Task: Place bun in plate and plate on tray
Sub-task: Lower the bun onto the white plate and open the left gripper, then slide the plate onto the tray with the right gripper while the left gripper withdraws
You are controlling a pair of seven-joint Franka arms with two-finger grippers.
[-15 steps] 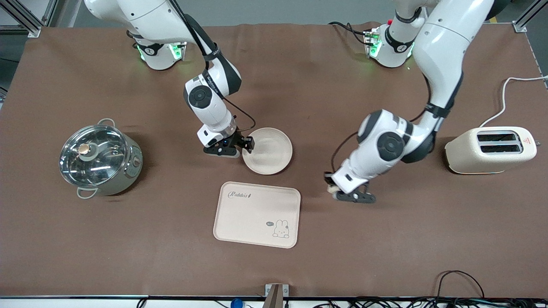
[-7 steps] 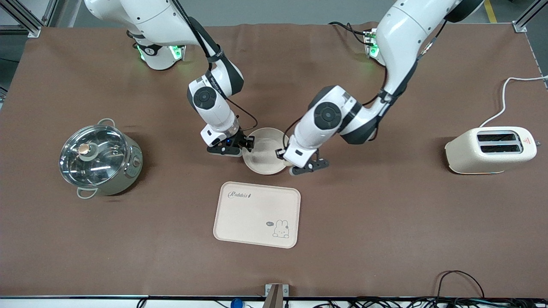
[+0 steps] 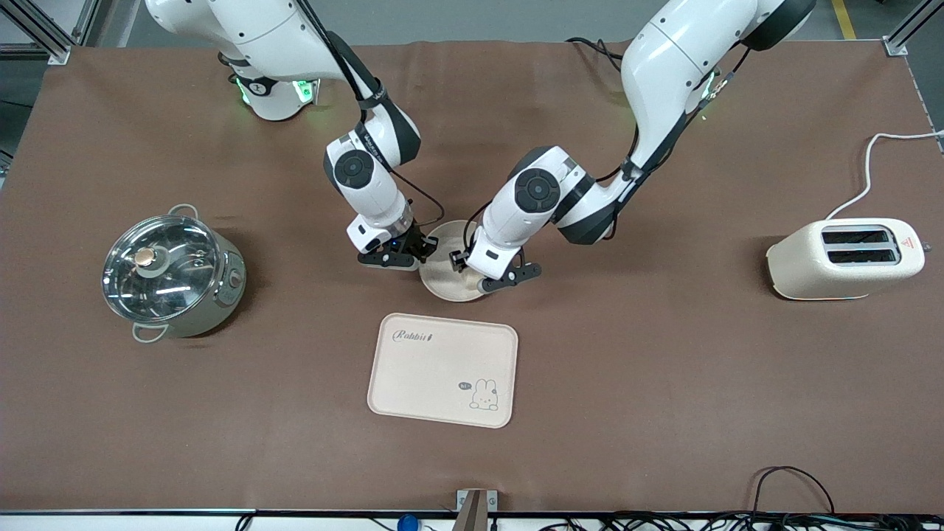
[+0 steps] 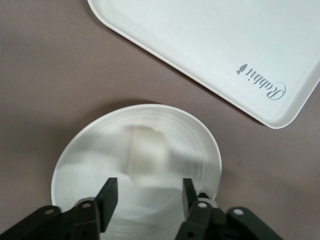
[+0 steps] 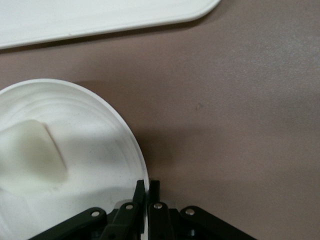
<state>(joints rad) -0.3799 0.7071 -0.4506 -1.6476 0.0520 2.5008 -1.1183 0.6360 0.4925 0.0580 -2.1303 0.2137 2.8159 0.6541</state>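
My table (image 3: 664, 413) is covered edge to edge in plain brown matting, with aluminium frame posts (image 3: 903, 29) at its corners and a tangle of black cables (image 3: 811, 516) along the edge nearest the front camera. My left gripper (image 4: 147, 197) hangs over the plate (image 3: 442, 284) with its fingers (image 4: 107, 196) spread apart, and the bun (image 4: 146, 157) sits in the plate just below them, touching neither finger. My right gripper (image 5: 147, 192) is down at the plate's rim on the side toward the right arm's end of the table, its fingers pressed together on that thin rim (image 5: 135, 150). The tray (image 3: 442, 369) lies flat on the matting, nearer to the front camera than both of my grippers and apart from the plate, its "Rabbit" lettering showing. Well out past my right gripper, toward the right arm's end, stands a steel pot (image 3: 173, 276) with a glass lid. Well out past my left gripper, toward the left arm's end, sits a cream toaster (image 3: 844, 258), its white cord (image 3: 877, 158) trailing off the table's edge.
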